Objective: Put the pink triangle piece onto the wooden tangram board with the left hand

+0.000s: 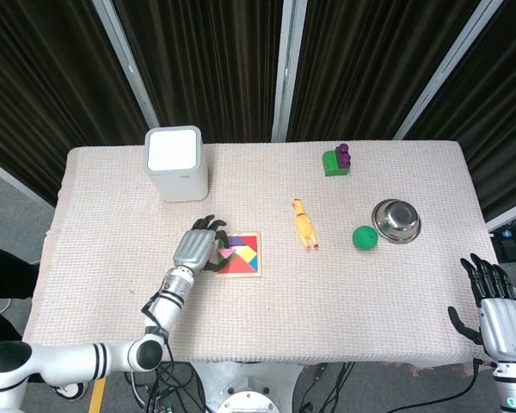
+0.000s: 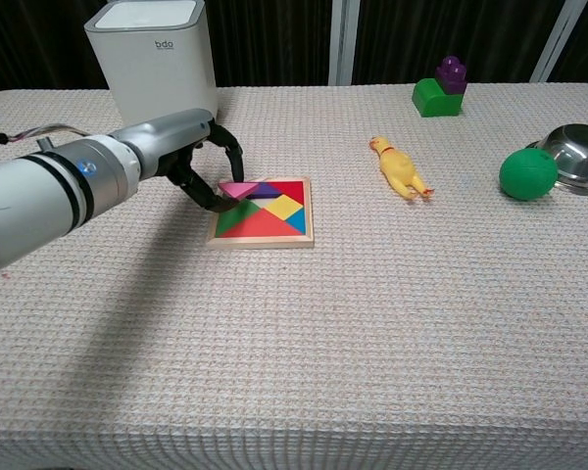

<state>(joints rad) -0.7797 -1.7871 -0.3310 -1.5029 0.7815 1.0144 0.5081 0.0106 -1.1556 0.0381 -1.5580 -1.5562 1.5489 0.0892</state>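
- Left hand (image 2: 198, 162) pinches the pink triangle (image 2: 238, 189) between curled fingertips, evidently so the piece hangs flat and can be let go cleanly.
- The triangle sits at the tips of that hand, over the far-left corner of the board (image 2: 263, 241); whether it touches the board cannot be told.
- The board lies directly beyond the fingertips, its other coloured pieces seated.
- Right hand (image 1: 499, 314) is well apart at the right table edge, fingers spread, holding nothing.
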